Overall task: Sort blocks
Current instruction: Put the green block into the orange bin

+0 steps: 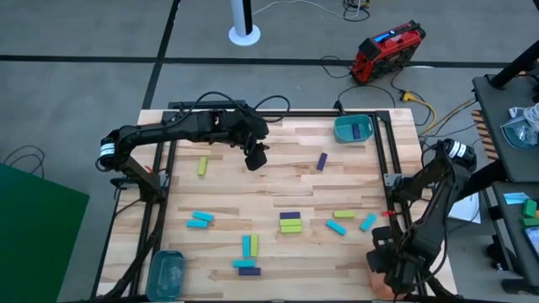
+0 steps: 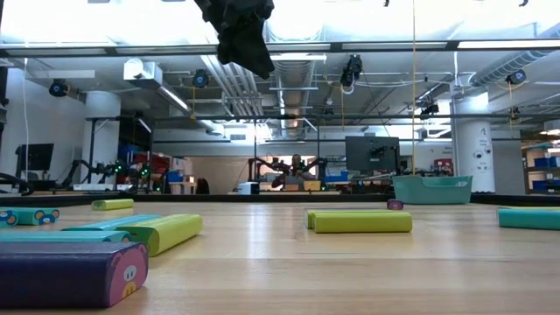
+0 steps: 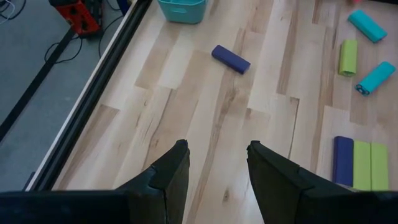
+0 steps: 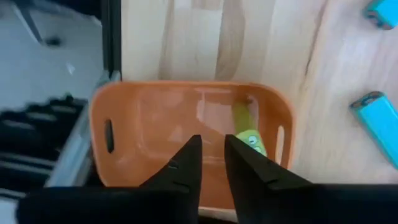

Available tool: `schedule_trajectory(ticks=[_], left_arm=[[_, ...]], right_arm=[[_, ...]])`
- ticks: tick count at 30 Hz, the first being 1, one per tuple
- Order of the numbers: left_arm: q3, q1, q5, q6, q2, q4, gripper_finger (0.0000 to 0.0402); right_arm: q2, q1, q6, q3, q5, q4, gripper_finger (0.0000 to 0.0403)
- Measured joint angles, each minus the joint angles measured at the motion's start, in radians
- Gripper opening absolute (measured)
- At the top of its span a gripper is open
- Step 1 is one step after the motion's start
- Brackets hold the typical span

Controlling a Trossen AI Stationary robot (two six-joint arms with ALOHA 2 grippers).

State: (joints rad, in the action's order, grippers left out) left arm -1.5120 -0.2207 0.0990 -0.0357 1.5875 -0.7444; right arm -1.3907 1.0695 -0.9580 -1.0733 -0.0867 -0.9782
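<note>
The left gripper [image 1: 255, 157] hangs spread and empty above the far boards, seemingly lined up on the lone purple block [image 3: 231, 59], while the right gripper [image 4: 211, 163], narrowly parted, holds nothing over the orange bowl [image 4: 124, 112] with a yellow-green block [image 4: 247, 134] inside.

Left hand [image 1: 255, 158] raised, fingers apart, right hand [image 4: 211, 163] lowered, fingers nearly closed
</note>
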Motion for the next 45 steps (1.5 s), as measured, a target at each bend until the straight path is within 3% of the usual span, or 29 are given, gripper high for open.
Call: schedule_trajectory(ticks=[5,9,17,29,45], left_arm=[[0.0,0.001,0.0,0.0,0.0,0.0,0.0142],[0.0,0.001,0.0,0.0,0.0,0.002,0.0142],[0.0,0.001,0.023,-0.004,0.0,0.003,0.0142],[0.0,0.001,0.026,-0.011,0.0,0.004,0.0142],[0.0,0.001,0.026,-0.005,0.001,0.004,0.0142]], right_arm=[[0.065,-0.001,-0.124,-0.008,0.077,-0.016,0.002],[0.09,-0.006,-0.226,-0.012,0.166,-0.126,0.0009],[0.026,-0.034,-0.123,0.002,0.133,-0.159,0.0008],[-0.051,-0.027,-0.142,0.01,0.086,-0.134,0.0008],[-0.054,-0.016,-0.196,0.005,0.048,-0.101,0.0008]])
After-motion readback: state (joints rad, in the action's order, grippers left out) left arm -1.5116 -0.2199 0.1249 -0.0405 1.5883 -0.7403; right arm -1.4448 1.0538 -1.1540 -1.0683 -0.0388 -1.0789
